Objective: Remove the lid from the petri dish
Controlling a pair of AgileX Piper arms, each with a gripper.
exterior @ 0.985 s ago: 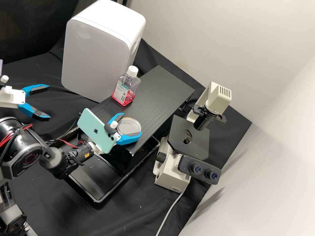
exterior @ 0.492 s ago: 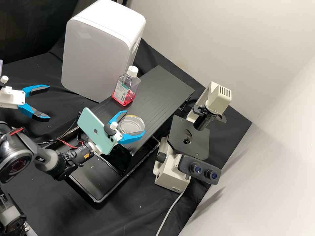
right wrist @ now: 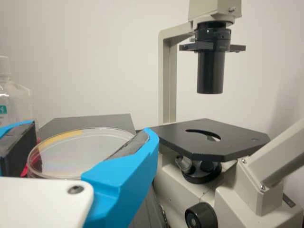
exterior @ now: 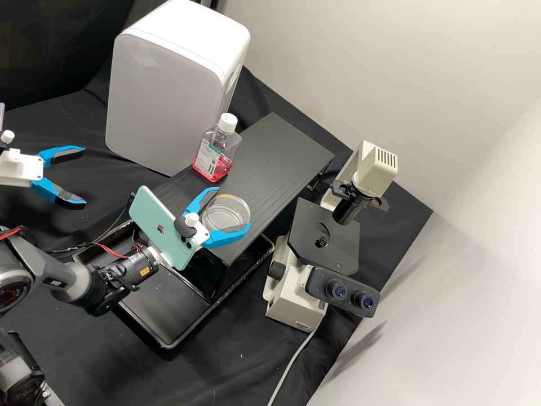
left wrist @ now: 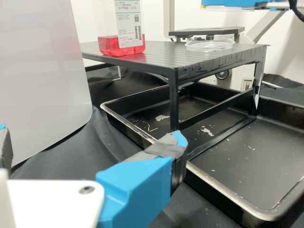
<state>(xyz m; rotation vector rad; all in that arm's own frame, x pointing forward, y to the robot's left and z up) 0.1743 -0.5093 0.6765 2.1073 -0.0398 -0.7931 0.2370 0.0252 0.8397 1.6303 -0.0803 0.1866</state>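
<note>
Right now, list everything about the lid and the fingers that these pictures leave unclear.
- Gap between lid and dish base: in the high view the lid overlaps the base; in the right wrist view the right gripper fingers hide the underside.
- Right gripper's hold, left wrist view: cut off by the frame edge.
- Left gripper, own wrist view: one finger cut off by the frame edge.
- Bottle label: print too small.

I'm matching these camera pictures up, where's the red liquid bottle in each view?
High view: bottle on the black platform, beside the white box.
Left wrist view: bottle on the platform, by its left edge.
Right wrist view: bottle beyond the lid.
Shared landmark: the platform.
</note>
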